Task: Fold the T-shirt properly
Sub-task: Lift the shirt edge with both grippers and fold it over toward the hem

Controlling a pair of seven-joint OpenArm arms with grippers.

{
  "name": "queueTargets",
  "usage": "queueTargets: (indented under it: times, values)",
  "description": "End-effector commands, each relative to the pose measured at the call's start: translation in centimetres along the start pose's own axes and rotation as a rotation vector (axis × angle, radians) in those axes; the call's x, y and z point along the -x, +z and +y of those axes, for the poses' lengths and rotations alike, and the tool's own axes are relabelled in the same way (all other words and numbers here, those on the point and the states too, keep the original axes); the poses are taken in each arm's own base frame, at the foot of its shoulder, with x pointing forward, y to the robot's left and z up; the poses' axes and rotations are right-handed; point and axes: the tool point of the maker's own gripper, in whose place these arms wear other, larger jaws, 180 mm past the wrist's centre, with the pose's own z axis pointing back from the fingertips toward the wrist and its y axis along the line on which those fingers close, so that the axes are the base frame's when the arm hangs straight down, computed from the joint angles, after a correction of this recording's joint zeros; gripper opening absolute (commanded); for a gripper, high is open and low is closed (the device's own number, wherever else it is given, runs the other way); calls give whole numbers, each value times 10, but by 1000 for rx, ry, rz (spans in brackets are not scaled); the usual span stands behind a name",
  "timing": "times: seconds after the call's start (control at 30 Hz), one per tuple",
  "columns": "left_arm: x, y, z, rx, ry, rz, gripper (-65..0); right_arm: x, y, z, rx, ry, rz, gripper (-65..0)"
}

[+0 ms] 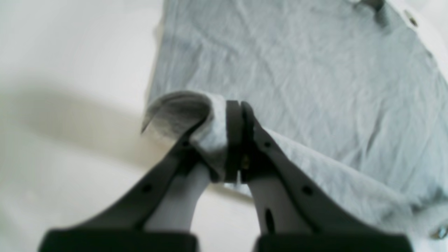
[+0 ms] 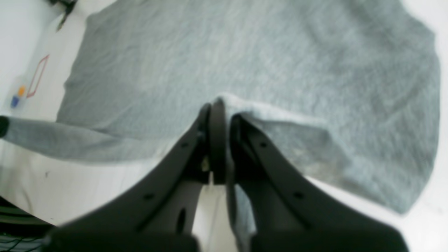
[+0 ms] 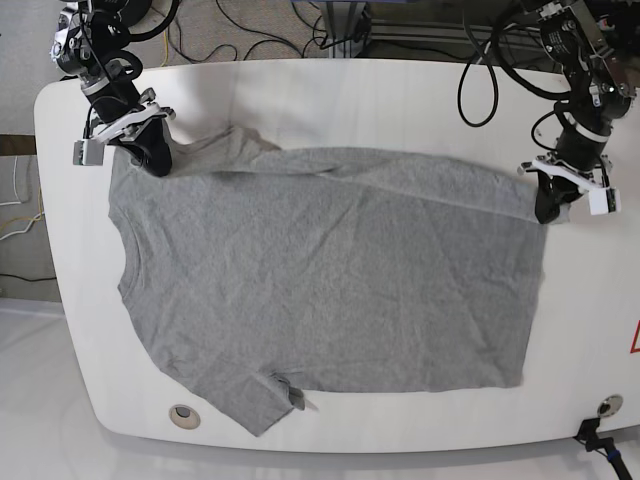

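Pincers both pinch the T-shirt: left pincer closed on its hem corner, right pincer closed on its shoulder. We should lift evenly, keeping that edge taut.

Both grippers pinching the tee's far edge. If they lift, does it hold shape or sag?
Likely sags: the T-shirt is thin, wrinkled knit, and its edge already curls limply around the left gripper. Probably light, so the pinch of the right gripper should hold. The unheld sleeve would probably dangle.

Robotics lab, white table, floor cables, mounted arms
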Motion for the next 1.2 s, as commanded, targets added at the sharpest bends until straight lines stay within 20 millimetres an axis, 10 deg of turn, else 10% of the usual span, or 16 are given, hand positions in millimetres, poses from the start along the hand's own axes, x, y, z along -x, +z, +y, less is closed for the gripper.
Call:
queueTargets:
  times: [0.0,1.17]
  values:
    - [-18,-4,-1,17,0,-60,-650,-9,-2,-1,-3,19,-26,-650]
    - [-36,-106,18,30,189,-42,-650,-77,-121,-27,25,174,-13,-650]
